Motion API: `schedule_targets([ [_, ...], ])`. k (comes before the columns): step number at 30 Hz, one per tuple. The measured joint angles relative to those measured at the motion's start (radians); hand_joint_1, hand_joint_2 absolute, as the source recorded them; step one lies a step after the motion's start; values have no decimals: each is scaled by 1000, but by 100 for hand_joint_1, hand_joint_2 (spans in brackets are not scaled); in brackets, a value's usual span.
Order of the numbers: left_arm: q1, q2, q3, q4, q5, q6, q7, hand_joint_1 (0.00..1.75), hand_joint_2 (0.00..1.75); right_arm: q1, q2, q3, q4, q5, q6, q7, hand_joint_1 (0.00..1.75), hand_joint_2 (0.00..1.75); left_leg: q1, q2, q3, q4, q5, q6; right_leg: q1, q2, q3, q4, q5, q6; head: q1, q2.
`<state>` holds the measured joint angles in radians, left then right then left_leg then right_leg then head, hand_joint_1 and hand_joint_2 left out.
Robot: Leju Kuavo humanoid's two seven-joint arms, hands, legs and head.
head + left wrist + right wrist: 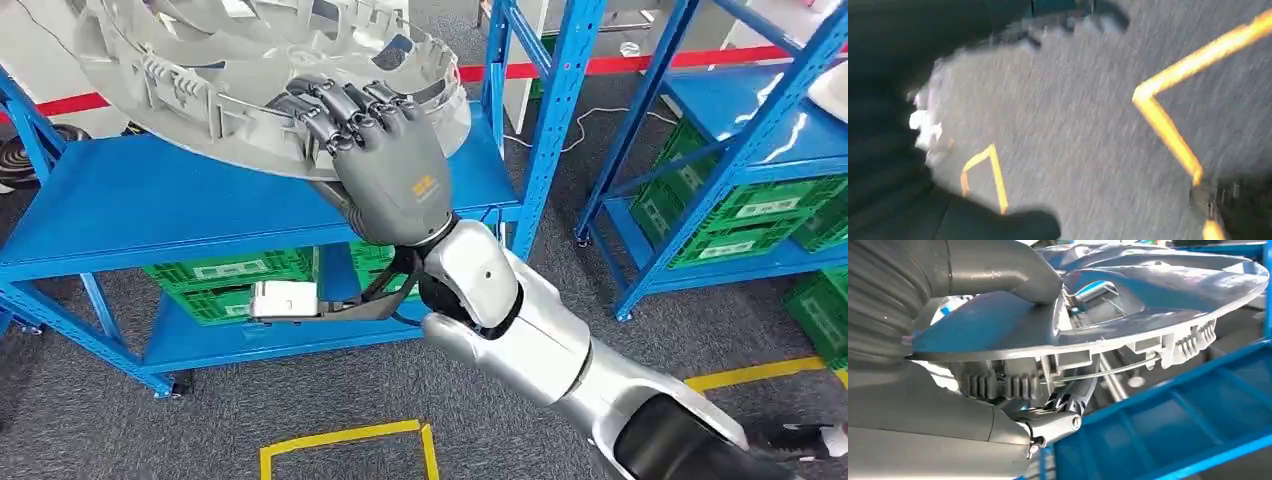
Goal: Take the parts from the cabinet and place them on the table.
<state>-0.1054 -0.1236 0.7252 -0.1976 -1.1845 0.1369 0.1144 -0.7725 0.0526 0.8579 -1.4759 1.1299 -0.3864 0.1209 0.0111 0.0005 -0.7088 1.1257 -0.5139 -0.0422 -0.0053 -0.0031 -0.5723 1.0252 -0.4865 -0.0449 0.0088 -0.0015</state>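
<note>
One silver wheel cover (200, 90), tilted above the blue shelf (180, 200), is grasped at its rim by the right robot hand (375, 140).

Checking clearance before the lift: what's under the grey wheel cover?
Under the wheel cover lies the bare blue shelf. The right hand grips its rim; the part beneath is hidden.

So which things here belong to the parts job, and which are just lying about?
In the job:
- grey wheel cover, gripped at its rim
- right hand holding it
- blue shelf beneath it

Just lying about:
- green crates
- yellow floor tape
- red barrier belt
</note>
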Motion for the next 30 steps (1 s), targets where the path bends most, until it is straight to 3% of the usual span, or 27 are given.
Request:
schedule_targets([
  [1,0,1,0,0,0,0,0,0,175,0,0,0,0,-1,7,0,175,175,3,0,-17,69,-53,-6,0,0,-14,0,11,0,0,0],
  [2,-1,4,0,0,-1,0,0,0,175,0,0,0,-1,-2,11,0,175,175,4,0,-27,133,-87,-11,0,1,-30,1,24,1,-1,0],
  [3,-2,6,0,0,-1,-1,-1,0,175,0,0,0,-1,-3,12,0,175,175,6,0,-28,177,-90,-15,-1,0,-46,2,35,3,0,0],
  [4,-3,8,0,-1,-1,-1,-1,0,175,1,0,0,-3,-4,13,0,175,175,8,0,-14,190,-63,-19,-2,0,-65,4,48,6,0,0],
  [6,-3,13,0,-1,-2,-1,-1,0,175,6,0,0,-11,-2,13,9,175,175,13,0,63,120,19,-24,-8,0,-101,10,71,17,0,0],
  [7,-4,13,0,-1,-4,-1,-2,0,175,8,0,0,-15,2,13,13,175,175,17,0,127,43,27,-28,-10,0,-115,16,81,24,-1,0],
  [8,-7,13,0,-1,-8,-2,-2,0,175,9,3,0,-21,4,13,16,175,175,19,-5,185,-45,-27,-32,-6,1,-123,21,88,32,-2,0],
  [9,-8,14,0,-2,-10,-2,-3,0,175,9,2,0,-24,5,13,19,175,175,10,-12,224,-104,-50,-17,-5,0,-127,23,95,38,1,0],
  [10,-9,14,0,-2,-11,-3,-3,0,175,10,3,0,-25,7,13,17,175,175,11,-10,204,-99,-47,-2,-2,0,-125,18,108,44,1,0],
  [12,-9,14,0,-2,-13,-3,-2,0,175,11,3,0,-26,10,12,18,175,175,7,-8,194,-95,-32,22,-5,0,-127,7,129,57,0,0],
  [13,-8,14,0,-2,-16,-3,-1,0,175,11,0,0,-25,10,10,18,175,175,11,-1,184,-97,-19,38,-9,0,-134,12,121,63,0,0],
  [14,-9,14,0,-2,-18,-3,0,0,175,11,-1,0,-25,11,9,18,175,175,9,1,177,-97,-7,47,-9,1,-148,37,70,66,1,0],
  [16,-8,17,0,-4,-19,-3,0,0,175,11,-2,0,-25,10,6,21,175,175,7,2,145,-96,19,55,-9,1,-182,166,-64,68,1,0],
  [17,-9,17,0,-4,-20,-3,0,0,175,11,-2,0,-23,10,4,21,175,175,4,2,127,-95,33,57,-8,2,-197,249,-109,69,1,0],
  [18,-9,17,0,-4,-20,-3,0,0,175,12,-3,0,-22,10,1,19,175,175,1,3,110,-94,45,59,-7,2,-203,308,-117,68,1,0],
  [19,-8,17,0,-4,-20,-3,-1,0,175,12,-3,0,-21,10,-1,17,175,175,-2,4,93,-92,57,59,-5,2,-193,333,-94,64,1,0],
  [20,-8,17,0,-4,-21,-2,-1,0,175,12,-3,0,-20,10,-2,16,175,175,-4,5,77,-91,68,59,-3,2,-165,319,-58,59,1,0],
  [21,-8,17,0,-4,-20,-1,-1,0,175,12,-3,0,-18,10,-5,15,175,175,-6,5,64,-90,78,58,1,2,-121,272,-23,52,1,0],
  [22,-9,17,0,-4,-20,0,-1,0,175,12,-3,0,-17,10,-7,15,175,175,-9,4,52,-89,90,57,7,3,-52,187,-8,39,1,0],
  [23,-9,15,0,-4,-18,1,-1,0,175,11,-2,0,-17,10,-8,15,175,175,-8,4,46,-88,99,55,14,3,23,90,-33,24,0,0],
  [24,-8,16,0,-5,-18,3,-1,0,175,11,3,0,-17,10,-10,14,175,175,-14,3,40,-86,106,49,17,1,73,-3,-70,17,0,0],
  [25,-7,16,0,-5,-16,3,-1,0,175,12,5,0,-17,10,-11,14,175,175,-12,5,39,-92,118,42,19,2,72,-5,-70,25,-2,0],
  [27,-7,16,0,-5,-15,4,-1,0,175,11,5,1,-17,10,-13,14,175,175,-8,6,38,-101,138,31,23,3,63,-8,-56,19,3,0],
  [28,-5,20,0,-5,-15,5,-1,0,175,12,5,1,-17,11,-13,14,175,175,-13,2,32,-103,146,24,11,-2,51,-22,-37,11,5,0],
  [29,-5,20,0,-4,-15,5,-1,0,175,11,7,1,-17,11,-13,15,175,175,-10,0,21,-89,109,18,8,-6,45,-23,-23,5,3,0],
  [30,-3,19,0,-3,-15,5,-1,0,175,11,10,1,-17,11,-13,17,175,175,-7,0,8,-45,44,13,6,-5,30,-23,-10,-3,0,0],
])
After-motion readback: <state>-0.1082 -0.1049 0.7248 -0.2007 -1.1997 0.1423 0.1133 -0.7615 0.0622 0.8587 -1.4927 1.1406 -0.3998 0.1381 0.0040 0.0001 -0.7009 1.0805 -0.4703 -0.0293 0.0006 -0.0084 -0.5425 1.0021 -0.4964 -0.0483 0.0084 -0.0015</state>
